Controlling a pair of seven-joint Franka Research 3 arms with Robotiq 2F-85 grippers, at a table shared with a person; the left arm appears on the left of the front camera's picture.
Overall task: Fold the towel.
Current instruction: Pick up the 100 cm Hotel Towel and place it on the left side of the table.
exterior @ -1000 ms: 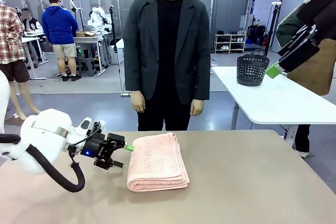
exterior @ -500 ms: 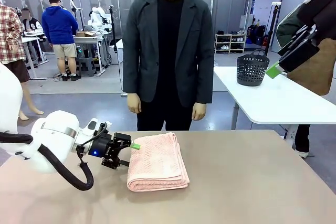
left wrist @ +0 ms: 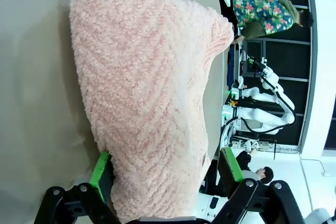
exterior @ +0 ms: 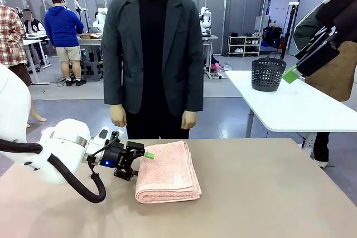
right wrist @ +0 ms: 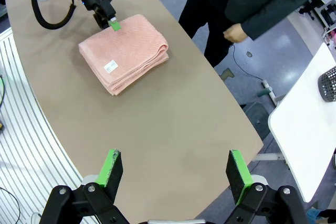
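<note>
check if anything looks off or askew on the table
Nothing stands out. The towel lies folded in a tidy stack on the table, edges roughly even, white label on top. The left gripper straddles its left edge, one pad above and one below; the right gripper hangs open high above.

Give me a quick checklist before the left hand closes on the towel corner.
1. Towel lies folded flat on the table: ok.
2. Left hand straddles the towel's edge, a pad on each side: ok.
3. Grip already firm: not yet.
4. Right hand open, high above the table, clear of the work: ok.
5. Person's hands off the towel: ok.
</note>
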